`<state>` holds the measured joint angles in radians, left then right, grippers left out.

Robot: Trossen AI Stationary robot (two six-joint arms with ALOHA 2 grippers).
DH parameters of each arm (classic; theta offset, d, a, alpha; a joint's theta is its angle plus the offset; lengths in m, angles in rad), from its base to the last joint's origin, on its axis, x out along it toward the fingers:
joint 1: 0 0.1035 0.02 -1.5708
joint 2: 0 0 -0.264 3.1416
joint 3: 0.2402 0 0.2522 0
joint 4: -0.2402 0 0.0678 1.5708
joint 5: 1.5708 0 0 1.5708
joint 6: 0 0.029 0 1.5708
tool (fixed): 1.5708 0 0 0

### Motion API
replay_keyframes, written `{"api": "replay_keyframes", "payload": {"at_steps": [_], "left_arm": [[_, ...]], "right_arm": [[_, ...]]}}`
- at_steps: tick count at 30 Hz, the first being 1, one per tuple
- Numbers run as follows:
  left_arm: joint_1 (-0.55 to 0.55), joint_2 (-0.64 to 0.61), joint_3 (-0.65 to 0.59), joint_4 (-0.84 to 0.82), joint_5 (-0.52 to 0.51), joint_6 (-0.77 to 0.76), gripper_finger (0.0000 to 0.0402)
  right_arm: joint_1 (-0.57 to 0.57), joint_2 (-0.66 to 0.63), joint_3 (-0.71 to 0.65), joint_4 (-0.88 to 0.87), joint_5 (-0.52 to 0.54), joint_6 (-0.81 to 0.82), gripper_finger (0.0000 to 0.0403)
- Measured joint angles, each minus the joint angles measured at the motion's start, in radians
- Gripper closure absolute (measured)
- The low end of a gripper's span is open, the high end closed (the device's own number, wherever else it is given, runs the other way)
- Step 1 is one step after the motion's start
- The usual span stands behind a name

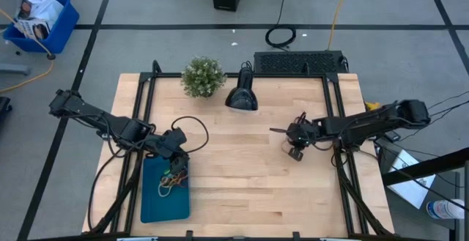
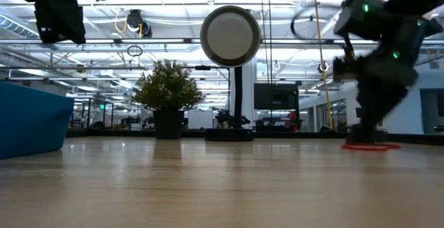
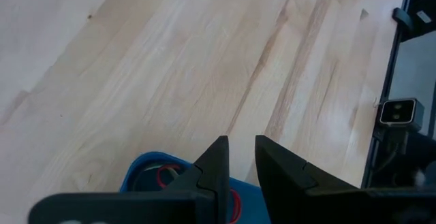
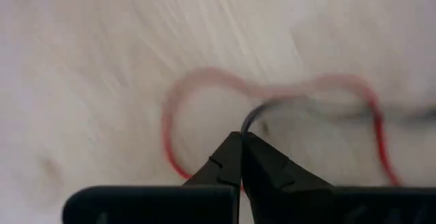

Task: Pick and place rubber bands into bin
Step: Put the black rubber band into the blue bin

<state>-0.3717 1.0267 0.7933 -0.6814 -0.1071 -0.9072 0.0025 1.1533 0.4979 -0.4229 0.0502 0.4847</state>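
Rubber bands are split between two places: a small tangle of them [image 1: 174, 176] already lies in the bin [image 1: 165, 203], at about 7 o'clock on the table [image 1: 242, 190], and one red band [image 4: 204, 81] lies on the bare wood out at about 3 o'clock, well apart from the bin. In the low view this red band [image 2: 370, 145] sits flat on the table under the right arm.

The right gripper [image 4: 242, 142] is down on that red band. Its fingers are pressed together, tips touching, and a dark strand rises from between them; whether that is a second band or part of the pinch cannot be told, and the red loop does not look caught for certain. The step in hand reads as the pick, grip just made.

The left gripper [image 3: 238, 149] hangs over the 12 o'clock end of the bin with only a narrow gap between its fingers, nothing in them.

Next comes a lift straight up to check that the band comes off the wood, then a handover to the left gripper, which closes on the band before the right one opens, and a release by the left arm into the bin.
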Motion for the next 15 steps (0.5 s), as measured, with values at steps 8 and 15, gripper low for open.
{"api": "replay_keyframes", "payload": {"at_steps": [8, 15], "left_arm": [[-0.007, 0.001, 0.000, 0.123, -0.076, 0.205, 0.0325], [-0.036, 0.008, 0.000, 0.343, -0.134, 0.537, 0.0325]], "right_arm": [[0.000, -0.130, 0.015, 0.071, -0.011, 0.000, 0.0402], [0.056, -0.178, 0.015, 0.352, -0.107, -0.001, 0.0402]]}}
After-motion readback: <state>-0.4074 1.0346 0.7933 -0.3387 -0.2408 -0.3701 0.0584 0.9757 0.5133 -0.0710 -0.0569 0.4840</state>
